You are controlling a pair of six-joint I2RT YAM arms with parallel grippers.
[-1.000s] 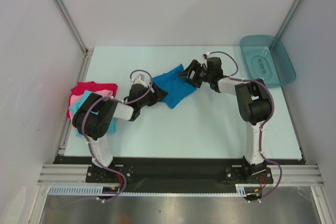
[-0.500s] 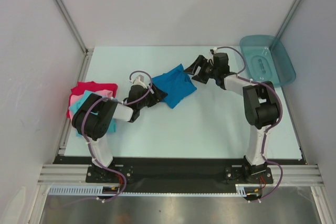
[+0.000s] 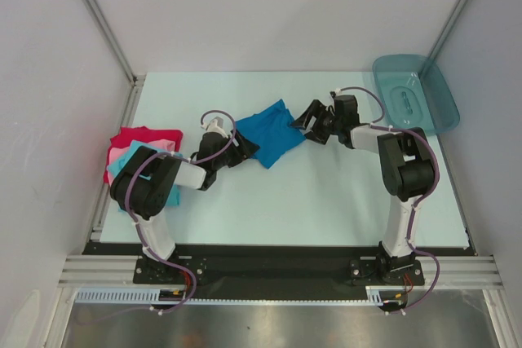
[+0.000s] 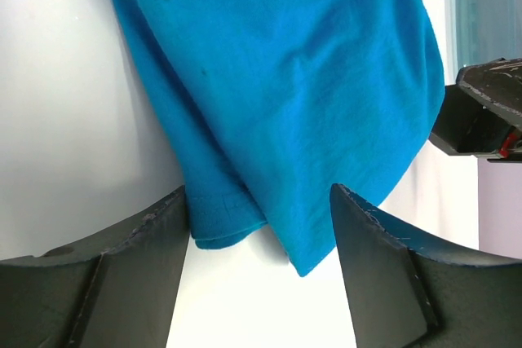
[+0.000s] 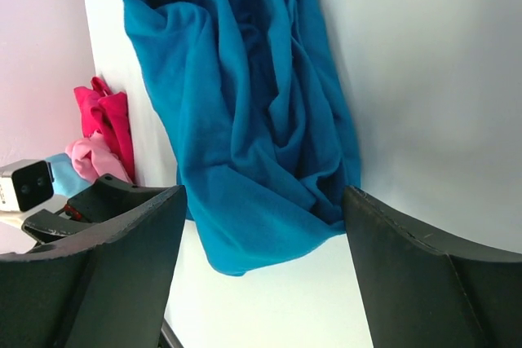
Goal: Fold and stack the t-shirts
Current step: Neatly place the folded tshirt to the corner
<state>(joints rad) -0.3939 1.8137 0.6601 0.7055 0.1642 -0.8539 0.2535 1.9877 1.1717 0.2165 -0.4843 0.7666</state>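
A medium blue t-shirt (image 3: pixel 273 132) lies folded into a rumpled bundle in the middle of the table. My left gripper (image 3: pixel 247 147) sits at its left corner, open, with the shirt's near corner (image 4: pixel 285 79) lying between the fingertips, not pinched. My right gripper (image 3: pixel 310 116) stands open at the shirt's right edge, the edge of the cloth between its fingertips, not pinched. At the table's left edge lie a red t-shirt (image 3: pixel 139 135), a pink one (image 3: pixel 119 155) and a light turquoise one (image 3: pixel 122 170), stacked and partly hidden by the left arm.
A teal translucent tray (image 3: pixel 418 97) stands at the back right corner, its edge showing in the left wrist view (image 4: pixel 481 6). White walls with metal posts close in the table on three sides.
My right gripper has drawn back to the right, to the blue shirt's edge, and come lower. The shirt and the left gripper have barely moved.
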